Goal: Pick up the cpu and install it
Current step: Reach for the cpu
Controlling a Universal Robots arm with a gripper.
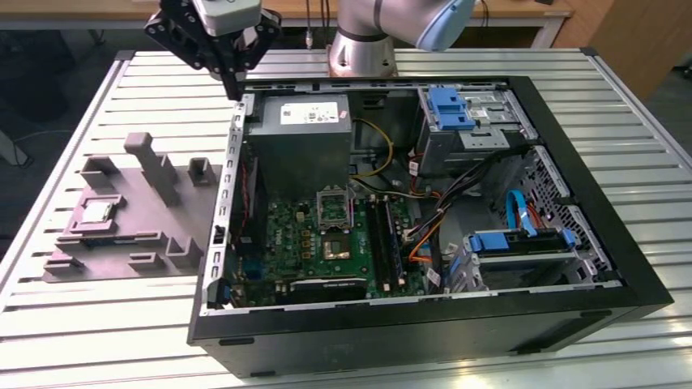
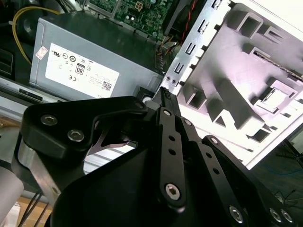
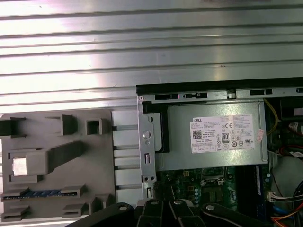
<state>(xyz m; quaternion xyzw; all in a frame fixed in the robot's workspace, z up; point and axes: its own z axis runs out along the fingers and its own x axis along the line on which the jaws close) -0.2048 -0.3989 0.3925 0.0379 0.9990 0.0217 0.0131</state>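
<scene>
Light fell bright and even from above. In the first wrist view the slatted table (image 3: pixel 142 42) glared in white bands — in the second wrist view the grey tray (image 2: pixel 236 61) bleached pinkish. The computer case (image 1: pixel 433 324) held deep shadow inside; the gripper (image 2: pixel 165 97) was near black.

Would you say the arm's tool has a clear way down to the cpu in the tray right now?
Probably yes. The cpu lies uncovered in its tray pocket, outside the case, with nothing above it. The tool hangs above the case's edge, apart from the tray, its jaws shut.
</scene>
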